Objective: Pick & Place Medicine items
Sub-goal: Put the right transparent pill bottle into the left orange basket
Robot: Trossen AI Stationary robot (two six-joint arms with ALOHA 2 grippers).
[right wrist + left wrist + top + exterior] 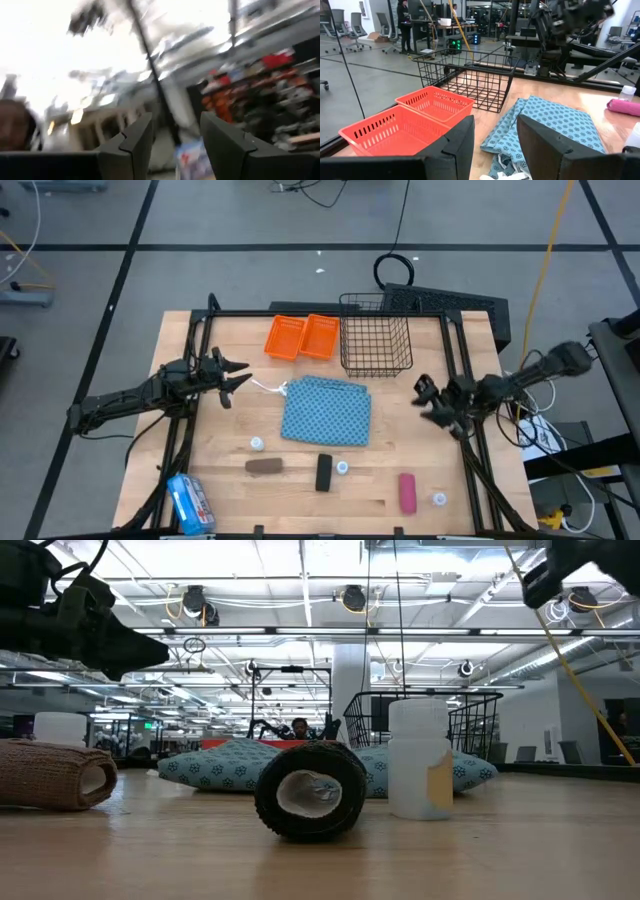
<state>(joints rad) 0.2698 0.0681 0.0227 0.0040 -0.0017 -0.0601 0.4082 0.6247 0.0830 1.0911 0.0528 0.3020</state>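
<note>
Several medicine items lie along the table's near edge, all untouched: pink tube and a white bottle at the near right, black bar with another bottle mid-table, brown piece lying crosswise further left. The pink tube, long axis running near-to-far, sits nearer the right gripper (likely the one to fetch it), which hangs above the right edge, jaws apart, empty. Farther back on the left, the left gripper waits, fingers parted, empty, pointing toward the blue cloth.

Two dark, slender jointed arms, each ending in a black two-fingered hand with flat angular fingers.
</note>
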